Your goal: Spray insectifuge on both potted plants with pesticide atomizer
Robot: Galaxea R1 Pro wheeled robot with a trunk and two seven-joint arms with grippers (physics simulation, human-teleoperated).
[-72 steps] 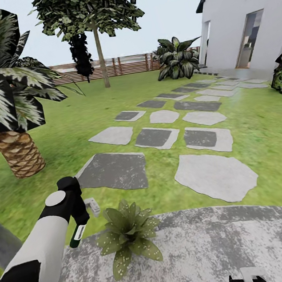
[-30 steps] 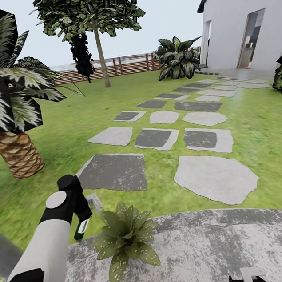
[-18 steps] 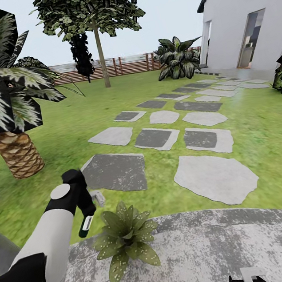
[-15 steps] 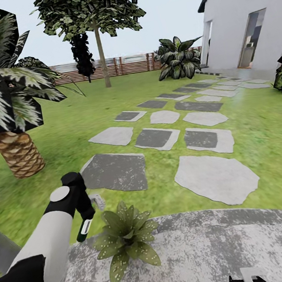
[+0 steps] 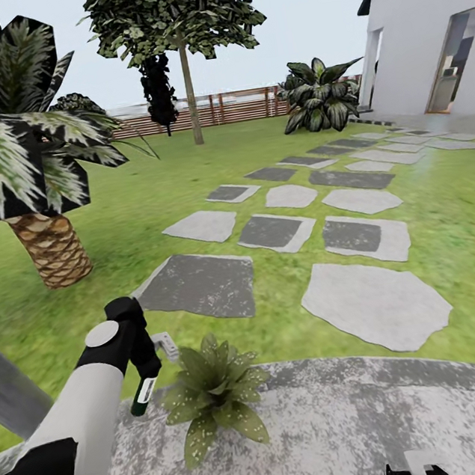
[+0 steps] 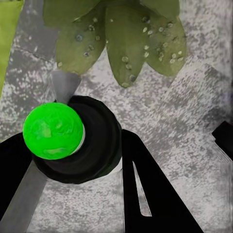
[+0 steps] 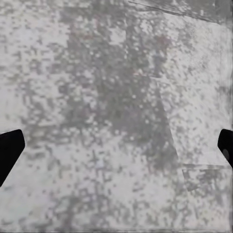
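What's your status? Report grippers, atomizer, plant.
Left gripper shut on pesticide atomizer, bottle hanging beside potted plant. Right gripper open over grey paving. Droplets on leaves in left wrist view. Nothing in the way.

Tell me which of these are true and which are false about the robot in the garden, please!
1. The left gripper holds the pesticide atomizer. True.
2. The potted plant sits in the middle of the lawn, far from the robot. False: it is at the edge of the grey paved round, right beside the bottle.
3. The plant's leaves carry small pale droplets. True, the left wrist view shows them.
4. The right gripper is carrying a bottle too. False: its fingers stand apart over bare paving.
5. The palm grows on the stepping stones. False: it stands on the grass.
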